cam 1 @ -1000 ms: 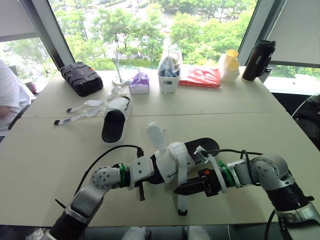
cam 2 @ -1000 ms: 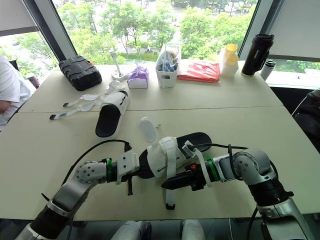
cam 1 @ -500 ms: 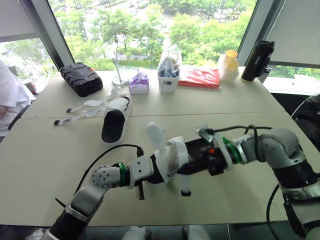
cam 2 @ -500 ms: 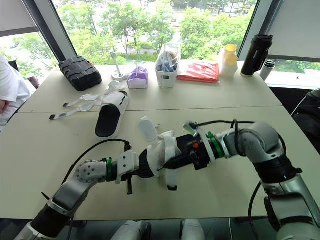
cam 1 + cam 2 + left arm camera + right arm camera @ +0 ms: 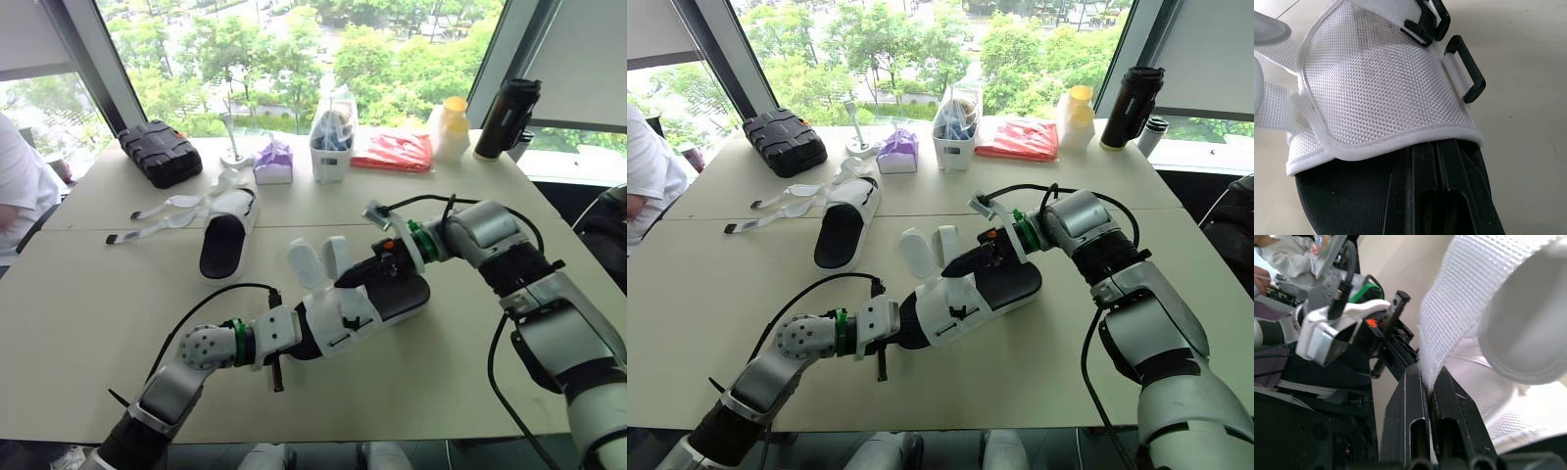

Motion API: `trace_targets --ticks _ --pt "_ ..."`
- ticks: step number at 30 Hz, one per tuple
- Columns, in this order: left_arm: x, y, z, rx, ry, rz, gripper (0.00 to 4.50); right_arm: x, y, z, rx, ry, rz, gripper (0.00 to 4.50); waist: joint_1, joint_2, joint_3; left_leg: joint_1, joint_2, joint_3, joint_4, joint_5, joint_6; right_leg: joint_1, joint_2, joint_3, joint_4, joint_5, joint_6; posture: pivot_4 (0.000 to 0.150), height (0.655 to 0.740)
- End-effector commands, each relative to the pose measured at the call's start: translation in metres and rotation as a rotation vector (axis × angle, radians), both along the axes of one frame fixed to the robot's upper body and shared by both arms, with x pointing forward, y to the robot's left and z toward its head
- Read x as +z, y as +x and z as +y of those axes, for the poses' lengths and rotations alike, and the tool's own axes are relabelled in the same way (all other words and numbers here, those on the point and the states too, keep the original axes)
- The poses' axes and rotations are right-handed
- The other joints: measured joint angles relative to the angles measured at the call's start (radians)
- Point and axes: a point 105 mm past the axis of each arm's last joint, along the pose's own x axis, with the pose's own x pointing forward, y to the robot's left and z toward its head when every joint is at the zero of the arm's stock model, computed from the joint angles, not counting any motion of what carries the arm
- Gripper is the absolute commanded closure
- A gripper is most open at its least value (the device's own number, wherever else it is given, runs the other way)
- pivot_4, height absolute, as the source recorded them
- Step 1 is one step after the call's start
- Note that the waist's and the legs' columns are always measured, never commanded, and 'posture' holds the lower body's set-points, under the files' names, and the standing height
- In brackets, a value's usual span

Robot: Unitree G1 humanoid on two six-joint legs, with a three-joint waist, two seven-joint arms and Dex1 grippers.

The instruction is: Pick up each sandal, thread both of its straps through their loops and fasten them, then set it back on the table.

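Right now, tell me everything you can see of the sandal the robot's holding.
The sandal has a black sole, a white mesh upper and black plastic loops on one side. Its two white straps stand up unthreaded. The left gripper grips it under the upper; the right gripper pinches one strap.

Tall windows [image 5: 265, 59] span the top of the frame — green trees [image 5: 392, 59] and bright daylight behind dark mullions [image 5: 93, 69]. Pale blinds [image 5: 588, 59] fill the upper corners. A beige worktop [image 5: 88, 284], seamed across, lies below.
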Motion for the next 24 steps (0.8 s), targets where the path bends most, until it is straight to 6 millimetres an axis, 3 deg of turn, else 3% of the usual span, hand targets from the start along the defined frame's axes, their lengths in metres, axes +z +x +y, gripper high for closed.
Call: trace_targets --ticks 1,10,24 --pt "-0.02 -0.004 0.004 0.017 0.064 0.06 4.5 0.009 0.005 -0.002 0.036 -0.016 -0.043 4.46 -0.001 0.0 0.0 0.0 0.0 0.0 0.0 0.0 0.0 0.0 0.0 0.0 0.0 0.0 0.0 0.15 0.74" --pt "-0.019 -0.003 0.003 0.018 0.062 0.055 4.5 0.006 0.013 -0.005 0.083 -0.084 -0.114 4.46 -0.001 0.0 0.0 0.0 0.0 0.0 0.0 0.0 -0.001 0.0 0.0 0.0 0.001 0.0 0.0 0.15 0.74" --pt "-0.019 -0.002 0.005 0.025 0.064 0.05 4.5 0.011 -0.017 0.008 0.283 -0.065 -0.204 4.46 0.001 0.001 0.0 0.0 0.0 -0.001 0.0 0.0 -0.001 -0.001 0.0 0.0 0.001 0.0 0.0 0.15 0.74"
